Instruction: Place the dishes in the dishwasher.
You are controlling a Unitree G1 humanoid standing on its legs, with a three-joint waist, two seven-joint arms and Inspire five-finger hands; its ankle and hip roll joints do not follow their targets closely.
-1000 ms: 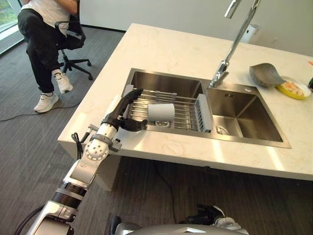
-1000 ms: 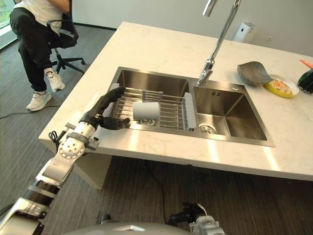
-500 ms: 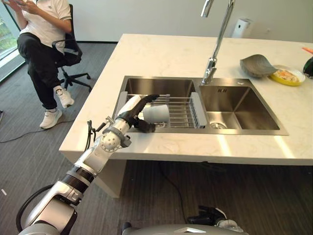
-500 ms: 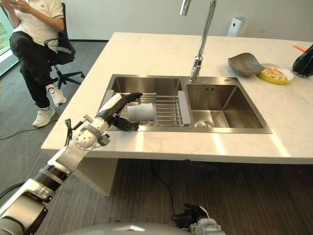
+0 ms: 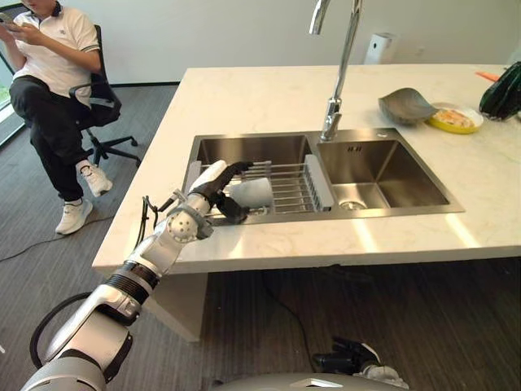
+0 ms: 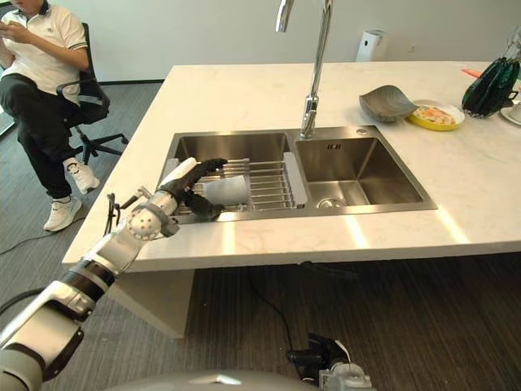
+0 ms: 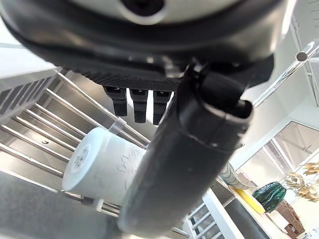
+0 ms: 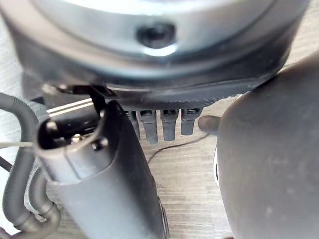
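Progress is slight: left hand (image 5: 213, 186), at centre-left, has fingers and thumb spread around the white cup (image 5: 254, 193) lying on the sink rack (image 5: 285, 189), not yet clamped. Right hand (image 8: 149, 124) idle, fingers straight.

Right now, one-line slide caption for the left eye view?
Left robot hand open around a white cup lying on the sink rack; person seated nearby.

Sink (image 5: 383, 175): brushed stainless steel, satin sheen; rack (image 5: 285, 189) of thin bright metal wire. Cup (image 5: 254, 193): matt white (plastic, seemingly). Counter (image 5: 269, 98): polished pale marbled stone.
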